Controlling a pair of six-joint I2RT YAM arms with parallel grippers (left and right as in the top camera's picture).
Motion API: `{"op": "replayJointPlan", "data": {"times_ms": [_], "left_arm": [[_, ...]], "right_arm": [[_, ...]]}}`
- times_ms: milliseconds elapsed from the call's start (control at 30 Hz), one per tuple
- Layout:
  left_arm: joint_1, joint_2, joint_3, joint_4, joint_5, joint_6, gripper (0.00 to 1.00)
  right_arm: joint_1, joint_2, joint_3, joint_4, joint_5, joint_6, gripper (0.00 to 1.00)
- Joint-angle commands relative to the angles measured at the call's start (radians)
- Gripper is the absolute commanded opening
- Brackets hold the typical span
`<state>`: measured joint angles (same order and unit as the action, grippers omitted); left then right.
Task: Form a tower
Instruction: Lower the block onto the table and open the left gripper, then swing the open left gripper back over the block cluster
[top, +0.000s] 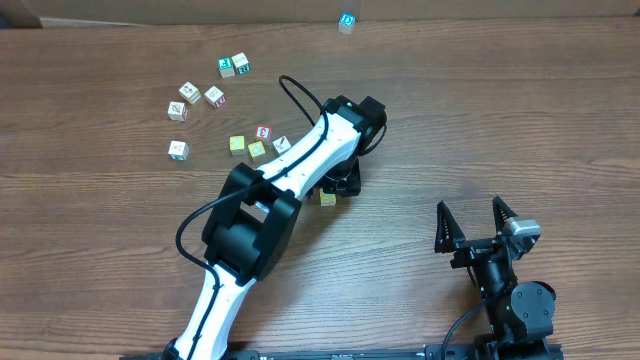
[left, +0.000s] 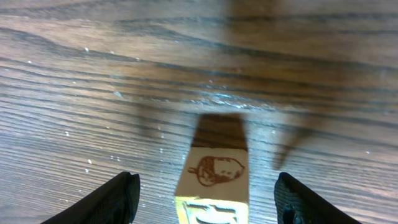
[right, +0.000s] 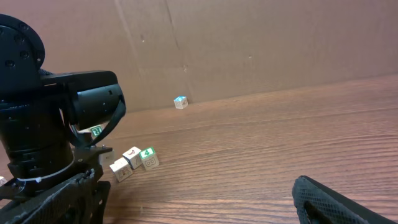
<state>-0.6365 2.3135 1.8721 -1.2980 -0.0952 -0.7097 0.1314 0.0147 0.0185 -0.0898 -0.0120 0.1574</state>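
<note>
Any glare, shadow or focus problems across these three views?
Left wrist: glare streak on the table above the acorn cube, soft shadows either side, left fingers dark and blurred at the edge. Right wrist: right finger out of focus up close, far cubes small. Overhead: even light, no glare; the left arm hides its gripper.

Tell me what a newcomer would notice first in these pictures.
The white-and-black left arm sprawls diagonally across the wooden table, with the left gripper open around an acorn-printed cube. Loose letter cubes scatter in the overhead view's upper left, and the right gripper stands open at lower right.
</note>
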Motion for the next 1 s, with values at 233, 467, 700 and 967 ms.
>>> {"op": "replayJointPlan", "data": {"times_ms": [233,467,700,967], "left_arm": [[0.101,0.007,0.142,-0.041,-0.016,0.095,0.66],[0.146,0.007,0.252,-0.032,-0.017,0.143,0.7],[0.214,0.007,0.253,0.004,-0.02,0.142,0.52],[0.29,0.009,0.245,0.035,-0.016,0.142,0.54]], "right_arm": [[-0.003,-0.012,-0.01,0.005,0.0,0.005,1.0],[-0.003,-0.012,-0.01,0.005,0.0,0.005,1.0],[-0.003,-0.012,-0.01,0.005,0.0,0.005,1.0],[-0.003,-0.012,-0.01,0.005,0.0,0.005,1.0]]}}
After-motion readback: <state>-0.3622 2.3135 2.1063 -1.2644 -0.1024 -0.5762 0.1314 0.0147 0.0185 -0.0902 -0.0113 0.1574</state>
